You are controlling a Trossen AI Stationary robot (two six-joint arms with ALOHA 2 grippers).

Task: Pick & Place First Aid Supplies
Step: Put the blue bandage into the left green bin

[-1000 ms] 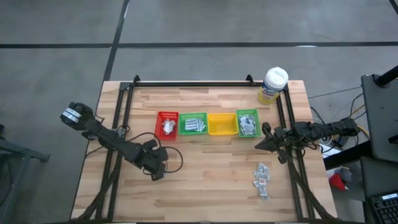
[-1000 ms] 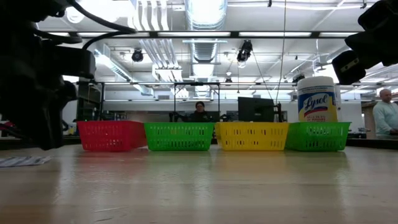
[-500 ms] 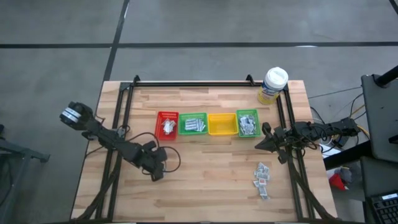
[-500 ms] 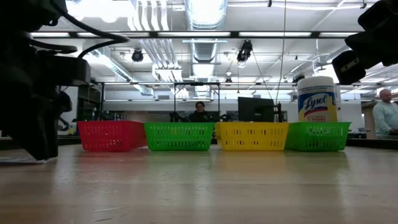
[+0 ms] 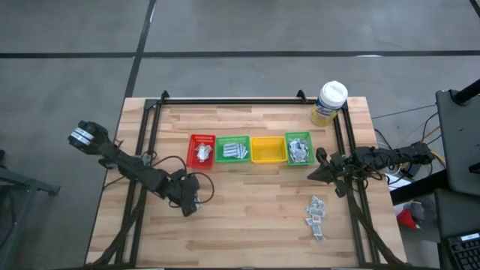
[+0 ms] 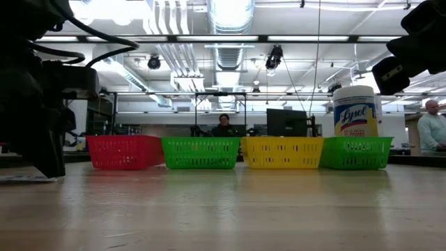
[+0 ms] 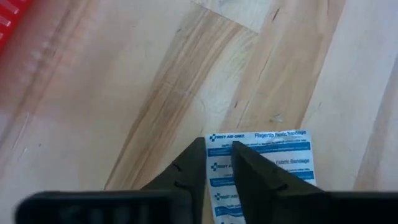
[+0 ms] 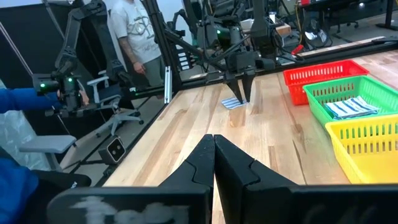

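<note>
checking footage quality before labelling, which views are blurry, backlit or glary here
Low view: bright ceiling lights backlight the left arm into a black silhouette; the near tabletop is soft, the bins sharp. Left wrist view: the red bin corner is blurred, while the white-blue sachet print reads clearly. Right wrist view: its own tool is soft. High view: evenly lit, no glare.

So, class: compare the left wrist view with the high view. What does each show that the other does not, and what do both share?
Only the left wrist view shows the print on the white-blue sachet and the left gripper closing over its edge.

Only the high view shows the row of four bins, red bin to green bin, the wipes tub, the loose pile of sachets and the right gripper waiting by that green bin.

Both show the wooden table and the left gripper down on it near the red bin.
</note>
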